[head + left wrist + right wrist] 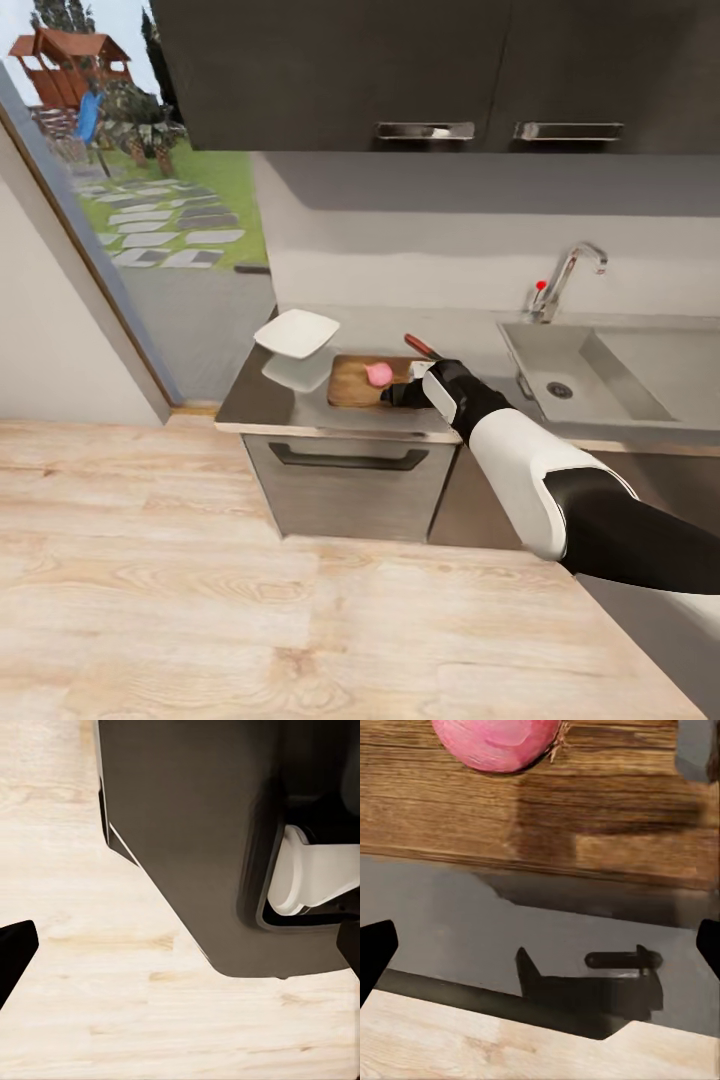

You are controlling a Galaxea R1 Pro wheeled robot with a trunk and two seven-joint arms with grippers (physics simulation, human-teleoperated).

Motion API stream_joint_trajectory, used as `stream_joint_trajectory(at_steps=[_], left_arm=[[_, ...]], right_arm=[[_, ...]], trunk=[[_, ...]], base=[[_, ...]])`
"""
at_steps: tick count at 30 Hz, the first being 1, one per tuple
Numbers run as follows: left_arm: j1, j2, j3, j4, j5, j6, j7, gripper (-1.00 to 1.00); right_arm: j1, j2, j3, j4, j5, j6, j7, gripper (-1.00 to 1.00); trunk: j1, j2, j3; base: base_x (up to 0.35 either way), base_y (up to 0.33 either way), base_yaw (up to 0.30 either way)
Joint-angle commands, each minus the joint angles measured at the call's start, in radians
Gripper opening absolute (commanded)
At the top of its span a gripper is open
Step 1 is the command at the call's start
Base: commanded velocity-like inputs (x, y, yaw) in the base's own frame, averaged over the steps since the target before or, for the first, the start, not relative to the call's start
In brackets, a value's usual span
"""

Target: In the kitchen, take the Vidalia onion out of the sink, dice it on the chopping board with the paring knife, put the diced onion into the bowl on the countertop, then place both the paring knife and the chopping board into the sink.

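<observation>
With the Vidalia onion (379,374) already resting on the chopping board (352,386) at centre frame, the right gripper (398,394) hovers at the board's near right corner; in the right wrist view its dark fingertips (376,956) sit at the frame edges, wide apart, nothing between them. The paring knife (421,346) lies on the countertop (262,402) just behind the wrist, red-brown handle poking out up-right of the board. The white bowl (296,333) sits at the board's left, upper-left of centre, near the counter's end. The sink (582,375) is at right, basin bare. Likely risks: the round onion could roll off the board if the gripper bumps it while turning for the knife; the forearm hides part of the knife, so a reach back could knock it toward the sink or grab it poorly. The bowl looks close to the counter edge, a shove of the board might push it off. Left gripper: both dark fingertips show at the frame edges, wide apart.
</observation>
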Motion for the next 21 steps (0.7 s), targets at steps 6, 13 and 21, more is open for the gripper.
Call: stream_joint_trajectory(at_steps=[6,13,21], left_arm=[[-0.002,-0.001,-0.006,0.005,0.008,-0.008,-0.004,1.00],[-0.002,0.000,-0.005,0.005,0.008,-0.008,-0.005,1.00],[-0.002,0.001,-0.005,0.005,0.008,-0.008,-0.004,1.00]], right_arm=[[-0.001,0.000,0.003,-0.001,-0.006,0.004,-0.002,1.00],[-0.001,0.000,0.003,-0.001,-0.006,0.004,-0.002,1.00],[-0.001,0.000,0.003,-0.001,-0.006,0.004,-0.002,1.00]], trunk=[[0.001,-0.002,-0.002],[0.001,-0.002,-0.002],[0.001,-0.002,-0.002]], base=[[0.062,-0.291,0.000],[0.002,-0.195,0.000],[0.071,-0.014,0.000]])
